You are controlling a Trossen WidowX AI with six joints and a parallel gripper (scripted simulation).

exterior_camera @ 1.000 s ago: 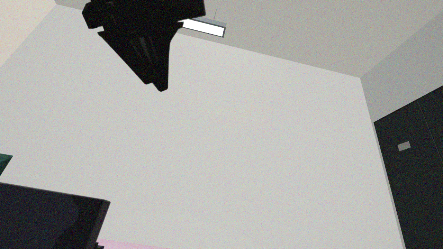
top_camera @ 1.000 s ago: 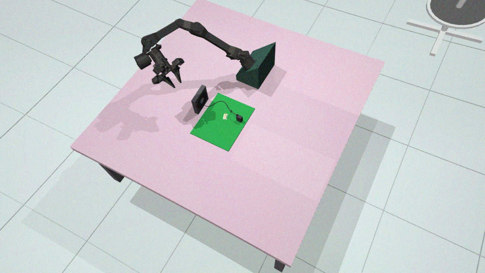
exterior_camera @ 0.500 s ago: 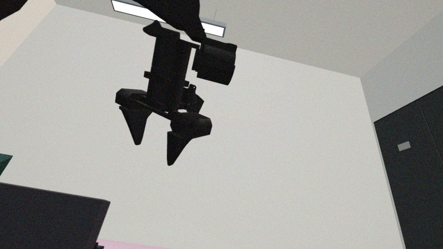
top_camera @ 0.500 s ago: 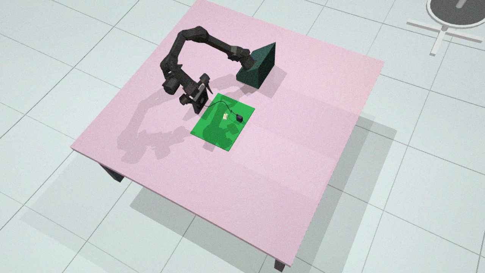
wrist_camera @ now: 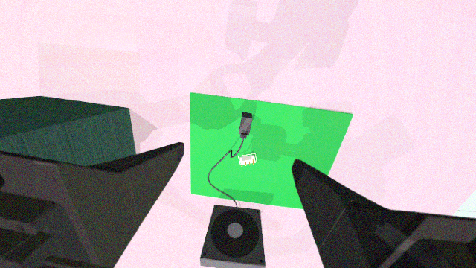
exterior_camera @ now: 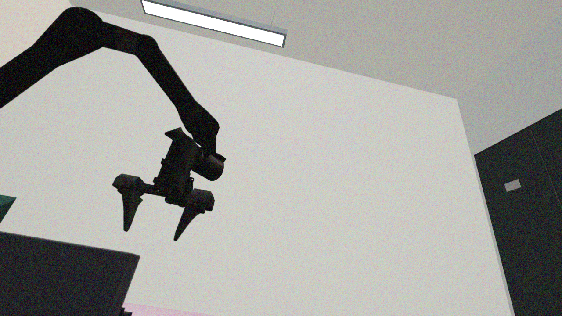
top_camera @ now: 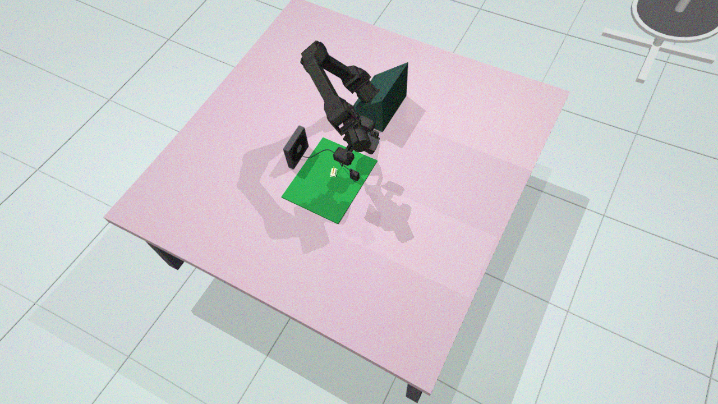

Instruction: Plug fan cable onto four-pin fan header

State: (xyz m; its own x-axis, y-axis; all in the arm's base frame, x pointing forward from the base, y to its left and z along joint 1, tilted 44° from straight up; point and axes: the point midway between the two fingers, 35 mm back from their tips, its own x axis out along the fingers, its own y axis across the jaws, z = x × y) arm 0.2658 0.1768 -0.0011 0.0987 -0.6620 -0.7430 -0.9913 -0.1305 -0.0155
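Note:
The plug [top_camera: 354,175] [wrist_camera: 245,124] is a small dark block lying on the green board [top_camera: 311,193] [wrist_camera: 202,141], near its edge and apart from the header. The white four-pin header [top_camera: 333,172] [wrist_camera: 248,159] is empty, with its pins showing. A thin dark cable [wrist_camera: 209,176] runs in a curve from the plug to the black fan [top_camera: 296,147] [exterior_camera: 59,278] [wrist_camera: 235,231], which stands beside the board. My gripper [exterior_camera: 150,235] [wrist_camera: 239,155] is wide open and empty, above the board. In the top view, its fingertips are hard to make out.
A dark green wedge-shaped block [top_camera: 386,97] [wrist_camera: 67,134] stands beside the board, at the arm's base. The pink table [top_camera: 225,201] carries everything. The fan is upright and rises well above the board on one side.

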